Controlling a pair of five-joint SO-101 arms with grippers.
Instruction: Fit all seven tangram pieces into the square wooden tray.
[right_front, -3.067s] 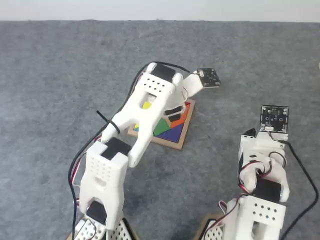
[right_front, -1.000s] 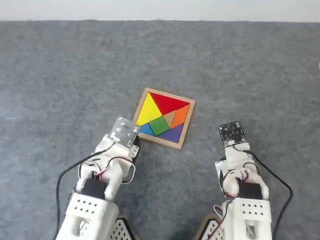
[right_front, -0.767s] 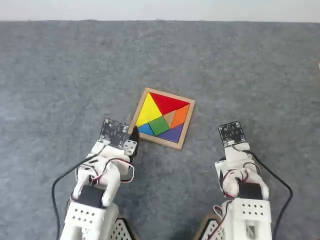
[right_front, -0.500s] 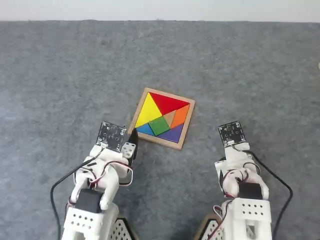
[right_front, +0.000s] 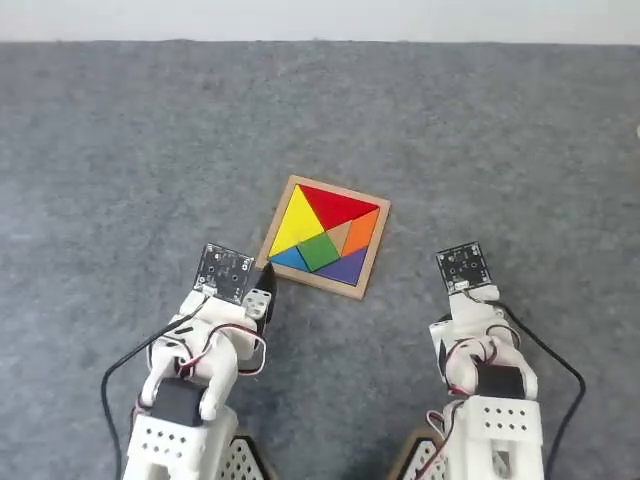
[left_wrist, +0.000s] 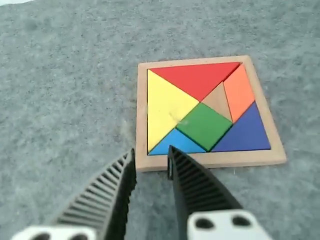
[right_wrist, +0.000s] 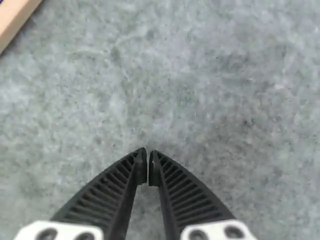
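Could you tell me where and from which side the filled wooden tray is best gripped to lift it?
Probably the bare rim of the wooden tray on the side nearest the left gripper, coming in low from that side, one finger on top, one worked underneath. The tray lies flat and the pieces fill it to the rim, so no finger fits inside.

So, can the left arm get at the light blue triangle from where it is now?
Probably yes. The left hand sits open at the near edge of the tray, and the light blue triangle lies just inside that edge, with nothing in between.
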